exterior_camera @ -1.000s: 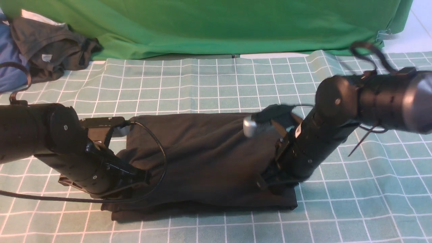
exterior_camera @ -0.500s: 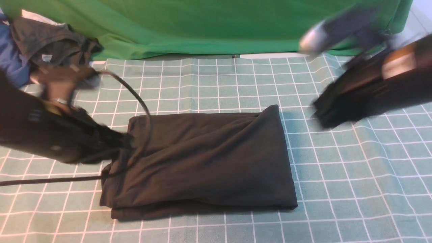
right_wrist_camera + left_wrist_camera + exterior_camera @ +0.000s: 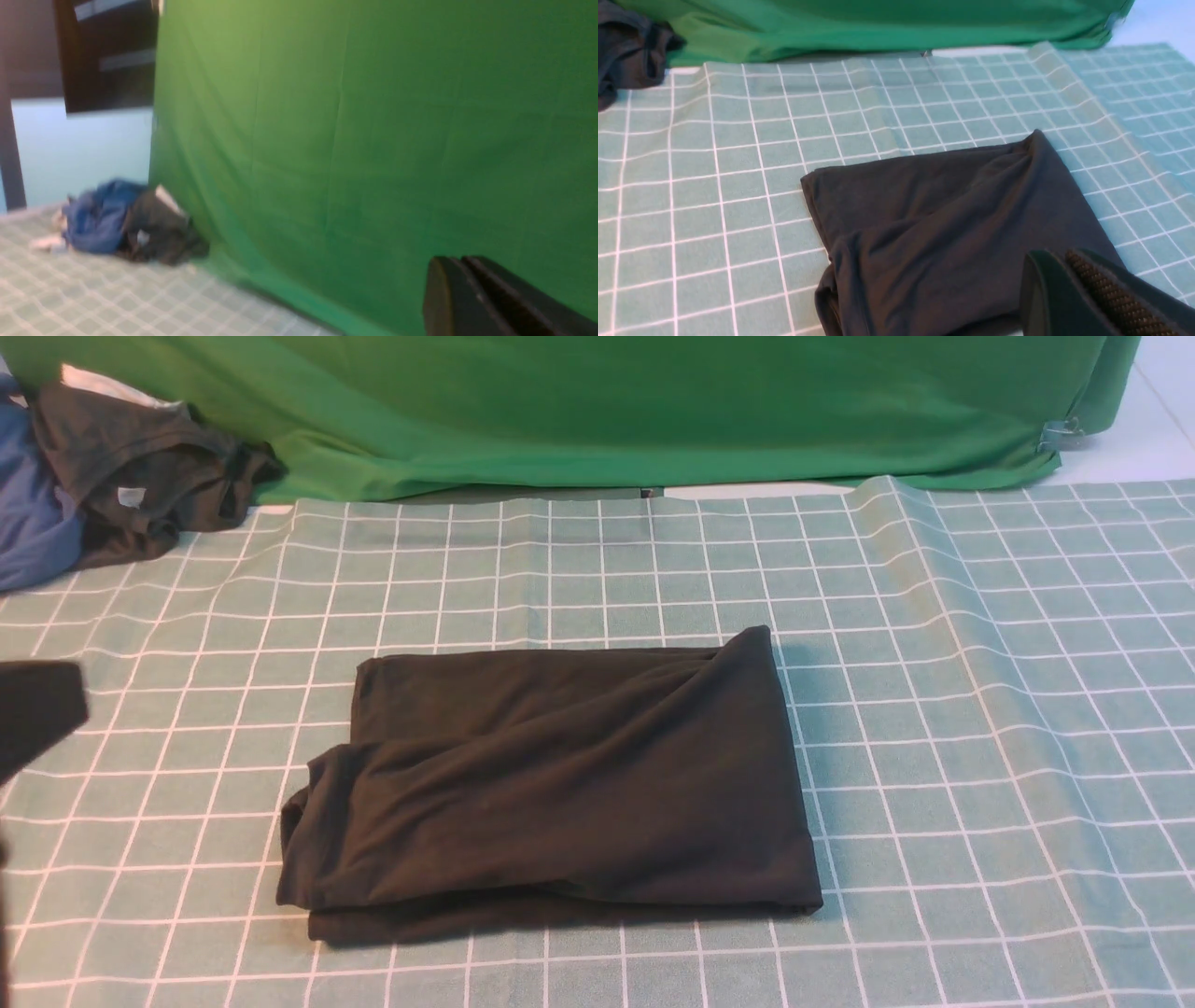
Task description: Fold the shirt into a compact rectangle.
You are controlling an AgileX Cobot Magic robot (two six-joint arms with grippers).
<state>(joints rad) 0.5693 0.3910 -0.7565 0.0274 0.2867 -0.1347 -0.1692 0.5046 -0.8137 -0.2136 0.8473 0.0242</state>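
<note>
Left pincer [image 3: 1057, 261]: closed, fingertips together, nothing between them. Shows in its own wrist view, in front of part of the shirt [image 3: 569, 793]; no grip on the cloth. Right pincer [image 3: 451, 266]: also closed, fingertips together, nothing held. Its wrist camera looks at the green cloth [image 3: 373, 140], not at the shirt. In the front view the right pincer doesn't show; only a dark, blurred part of the left pincer [image 3: 37, 719] is in at the left edge.

Shirt: lying on the desk [image 3: 980, 709], on the checked tablecloth [image 3: 597, 569], around the middle of the front view. Black, folded over on itself in layers, roughly a wide block. Left end uneven and bunched, with a rumpled bit sticking out; right side straighter, far right corner comes to a point. An under layer shows along the near edge and at the far left. Chest print and neck can't be seen.

Far left corner: dark garment [image 3: 140, 467] with pale tag, heaped against blue cloth [image 3: 33, 513]. Green cloth hangs along the far side.
</note>
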